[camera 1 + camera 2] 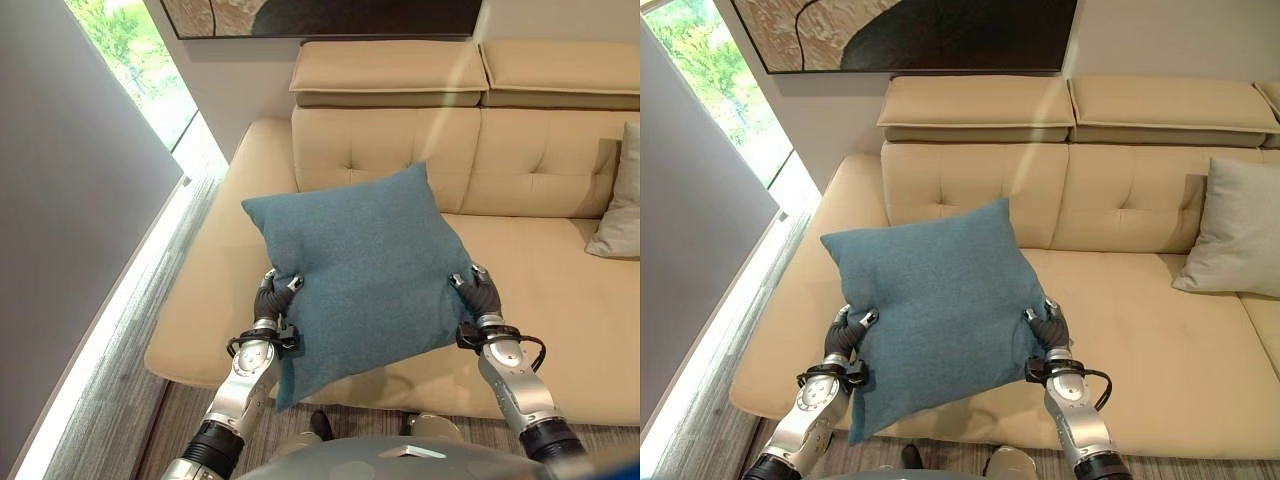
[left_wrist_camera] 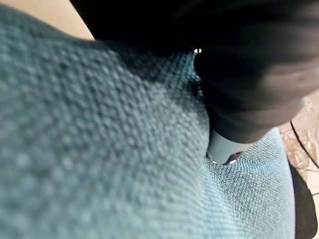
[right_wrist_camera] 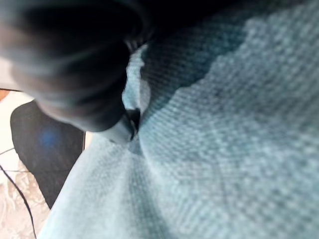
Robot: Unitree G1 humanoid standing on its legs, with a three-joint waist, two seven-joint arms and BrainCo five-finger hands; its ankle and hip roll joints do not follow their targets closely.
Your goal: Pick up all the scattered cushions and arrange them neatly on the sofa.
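A square teal cushion (image 1: 365, 275) hangs tilted over the front of the beige sofa (image 1: 560, 290), held between both hands. My left hand (image 1: 272, 296) pinches its left edge, fingers curled onto the cloth. At the opposite edge my right hand (image 1: 477, 292) grips in the same way. Close up, the teal weave (image 2: 99, 149) presses against the left hand's dark cover (image 2: 249, 84), and the same cloth (image 3: 224, 139) bunches against the right hand (image 3: 79, 84). A light grey cushion (image 1: 1238, 230) leans on the sofa's backrest at the right.
The sofa's left armrest (image 1: 240, 170) stands beside a floor-length window (image 1: 140, 70) with a grey wall panel in front. A dark framed picture (image 1: 920, 35) hangs above the backrest. Striped grey carpet (image 1: 110, 350) runs along the sofa's left side.
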